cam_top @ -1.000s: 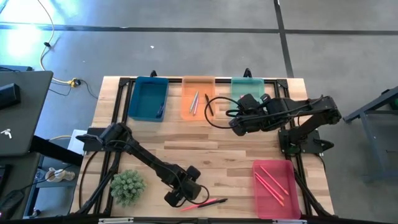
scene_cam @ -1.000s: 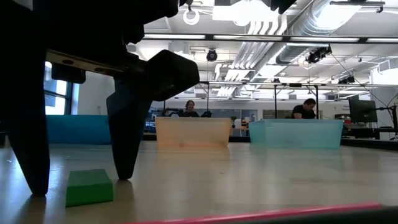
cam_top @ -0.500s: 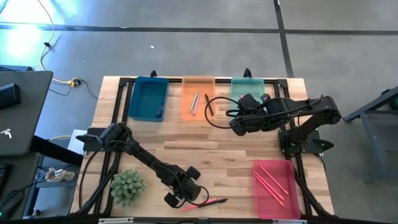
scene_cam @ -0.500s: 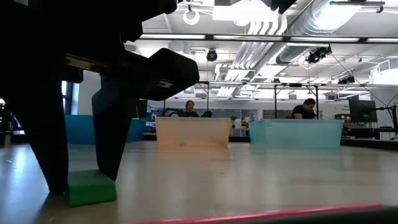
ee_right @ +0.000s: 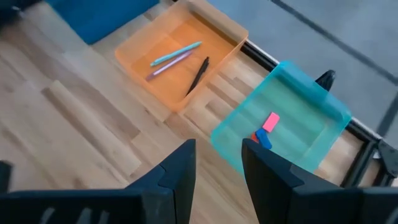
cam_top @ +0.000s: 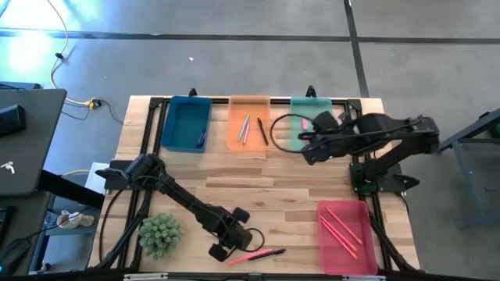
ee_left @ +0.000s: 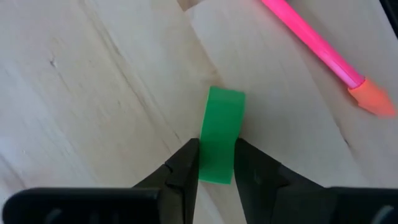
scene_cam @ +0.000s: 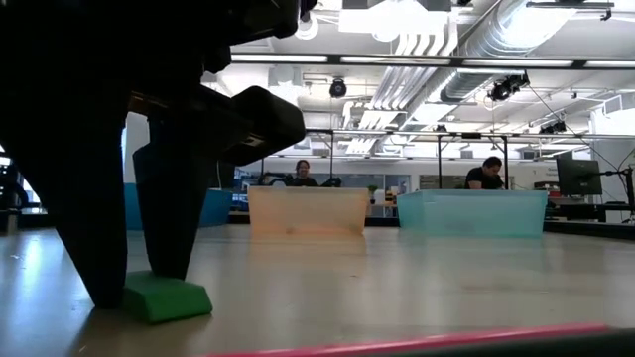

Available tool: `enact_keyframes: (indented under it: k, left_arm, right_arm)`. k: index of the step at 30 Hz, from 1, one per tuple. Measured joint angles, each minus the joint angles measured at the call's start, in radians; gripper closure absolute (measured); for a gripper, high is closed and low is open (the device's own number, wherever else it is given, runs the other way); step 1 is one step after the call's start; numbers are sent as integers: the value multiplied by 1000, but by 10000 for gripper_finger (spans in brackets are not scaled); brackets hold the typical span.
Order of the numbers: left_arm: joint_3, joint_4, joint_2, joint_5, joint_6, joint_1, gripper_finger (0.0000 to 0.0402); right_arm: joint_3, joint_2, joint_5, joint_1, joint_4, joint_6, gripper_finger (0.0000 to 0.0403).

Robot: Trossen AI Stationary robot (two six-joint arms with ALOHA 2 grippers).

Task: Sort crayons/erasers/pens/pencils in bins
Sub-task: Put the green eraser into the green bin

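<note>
A green eraser (ee_left: 219, 134) lies on the wooden table near its near edge, with my left gripper (cam_top: 222, 251) shut on it; the low view shows it as a flat green block (scene_cam: 169, 297) under the dark fingers. A pink pen (cam_top: 258, 254) lies just right of it. The four bins stand on the table: blue (cam_top: 186, 125), orange (cam_top: 248, 123) and green (cam_top: 312, 115) along the far edge, red-pink (cam_top: 344, 238) at the near right. My right gripper (ee_right: 217, 149) hangs open and holds nothing, high above the table near the green bin. My left gripper pinches the green eraser's two long sides (ee_left: 217, 171) between its two fingers, at the end of the block nearest the wrist. The fingers (scene_cam: 164, 213) come steeply from above and lie along the eraser's sides. The eraser rests on the table.
The orange bin holds pens and a pencil (ee_right: 177, 57). A pink and a blue eraser (ee_right: 267, 130) lie in the green bin, and pink sticks (cam_top: 341, 228) lie in the red-pink bin. A small green plant (cam_top: 160, 234) stands left of my left gripper. People sit in the room beyond.
My left gripper has shut its fingers onto the green eraser without leaving its place, and the eraser has turned a little on the table. My right gripper has gone up and toward the table's right edge, staying open.
</note>
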Motion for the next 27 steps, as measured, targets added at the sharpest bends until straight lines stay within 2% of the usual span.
enact_keyframes:
  k: [14,21,27]
  left_arm:
    - [-2,109,-34,-27,-185,80,325]
    - [-1,230,-40,-26,-252,128,325]
    - [-1,388,-41,-23,-298,173,325]
  right_arm:
    - [0,-184,-65,96,0,7,282]
    - [0,-215,-223,144,0,7,282]
    - [0,-234,-272,191,1,77,282]
